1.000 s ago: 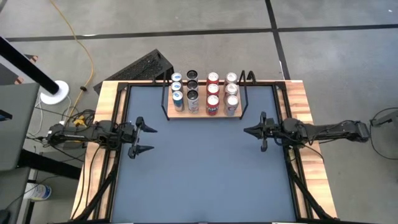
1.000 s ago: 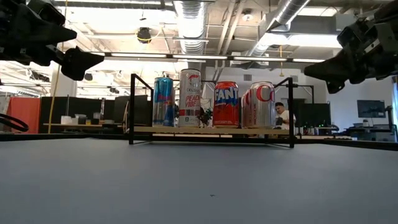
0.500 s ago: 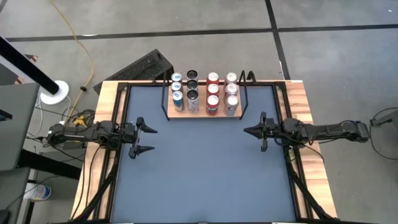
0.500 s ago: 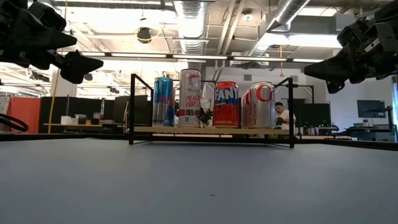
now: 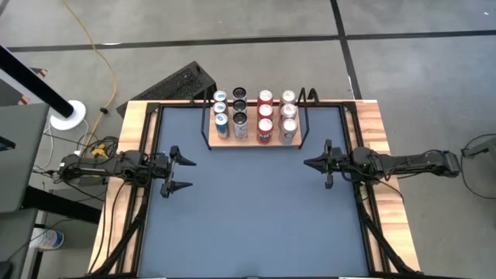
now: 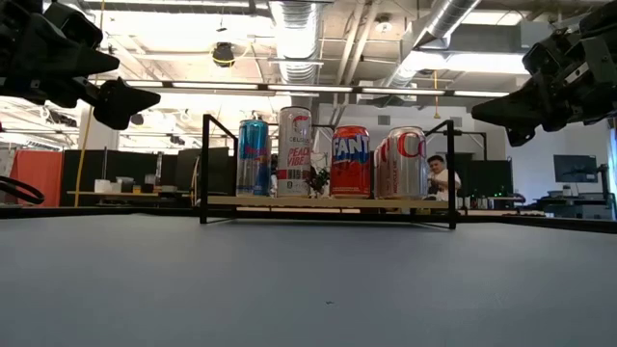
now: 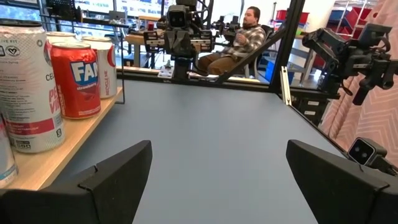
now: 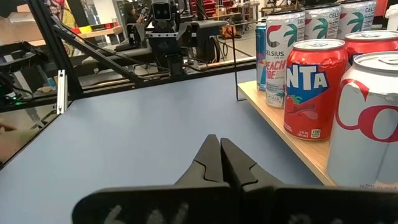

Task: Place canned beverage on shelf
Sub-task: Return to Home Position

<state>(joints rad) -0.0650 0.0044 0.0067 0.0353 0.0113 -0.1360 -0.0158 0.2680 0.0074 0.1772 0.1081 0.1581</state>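
Shelf (image 5: 252, 144) shows twelve cans (image 5: 265, 116) overhead, four from low.

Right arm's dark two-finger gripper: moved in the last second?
No. In the high view the right gripper sits shut at the same spot off the right end of the light-wood, black-wire-framed shelf.

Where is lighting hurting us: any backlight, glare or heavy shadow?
Low view: bright ceiling lights sit behind, so the left gripper and right gripper read as dark silhouettes; cans legible. High view: even light, no glare on the table. Right wrist view: its own gripper near-black in the foreground, can labels well lit.
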